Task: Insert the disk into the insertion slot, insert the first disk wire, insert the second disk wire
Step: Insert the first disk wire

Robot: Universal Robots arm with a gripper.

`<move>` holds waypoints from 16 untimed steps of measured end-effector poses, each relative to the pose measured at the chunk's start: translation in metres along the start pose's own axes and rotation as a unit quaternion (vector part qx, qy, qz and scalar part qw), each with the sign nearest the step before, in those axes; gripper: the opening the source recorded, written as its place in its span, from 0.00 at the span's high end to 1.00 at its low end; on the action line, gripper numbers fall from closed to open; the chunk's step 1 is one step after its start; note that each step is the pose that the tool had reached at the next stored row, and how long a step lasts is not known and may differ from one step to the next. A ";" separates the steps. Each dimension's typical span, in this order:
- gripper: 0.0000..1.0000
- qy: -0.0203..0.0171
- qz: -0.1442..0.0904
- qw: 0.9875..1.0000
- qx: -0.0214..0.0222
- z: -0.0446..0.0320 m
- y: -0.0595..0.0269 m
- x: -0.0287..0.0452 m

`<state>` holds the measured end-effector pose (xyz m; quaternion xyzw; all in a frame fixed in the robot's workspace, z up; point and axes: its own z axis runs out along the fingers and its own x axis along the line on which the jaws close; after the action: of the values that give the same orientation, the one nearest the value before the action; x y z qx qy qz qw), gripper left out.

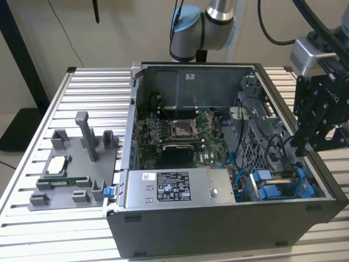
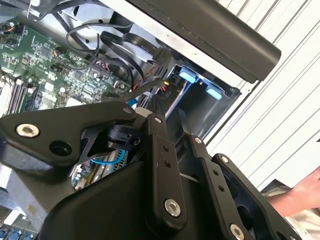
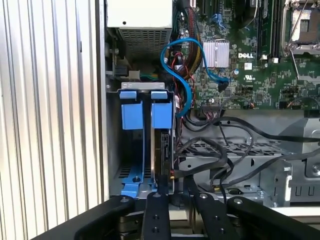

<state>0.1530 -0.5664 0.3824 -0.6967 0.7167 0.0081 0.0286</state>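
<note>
Disk (image 3: 164,150) stands edge-on in the slot (image 3: 161,88) of the drive cage (image 3: 112,132), in the bay on the circuit board (image 3: 250,75) side. Its blue tab is level with the neighbouring one; judged seated. Gripper (image 3: 175,187) hangs over the wire end of the disk, among the black wires (image 3: 240,126). Whether it is wide, narrow or holding a plug I cannot tell. Risks: (1) a plug meeting the disk's socket tilted would likely jam or bend contacts, and the socket sits in shadow between cage wall and wires. (2) The blue cable (image 3: 185,85) loops just beside the slot; the gripper's linkage could hook it or the black wires and drag a plug off the board. (3) A hard push on a plug could shift the disk in its blue frame. (4) A person's hand (image 2: 305,192) lies at the edge of the second wrist view, near the arm: pinch hazard. Room: tight. The case wall (image 3: 102,125) bounds the cage on one side, with the ribbed bench (image 3: 50,125) beyond. Board and wire bundle crowd the other side. Free room is upward, out of the open case.
</note>
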 end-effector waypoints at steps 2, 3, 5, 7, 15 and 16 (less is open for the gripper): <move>0.00 0.000 0.000 1.000 0.000 0.0001 -0.0022 -0.0001; 0.00 0.000 0.000 1.000 0.000 0.0002 -0.0037 -0.0001; 0.00 0.000 0.000 1.000 -0.001 0.0003 -0.0069 -0.0002; 0.00 0.000 0.000 1.000 -0.002 0.0003 -0.0096 -0.0006; 0.00 -0.001 0.000 1.000 -0.009 0.0007 -0.0173 -0.0026; 0.00 -0.001 0.000 1.000 -0.009 0.0007 -0.0180 -0.0034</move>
<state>0.1710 -0.5636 0.3823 -0.6966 0.7169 0.0152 0.0236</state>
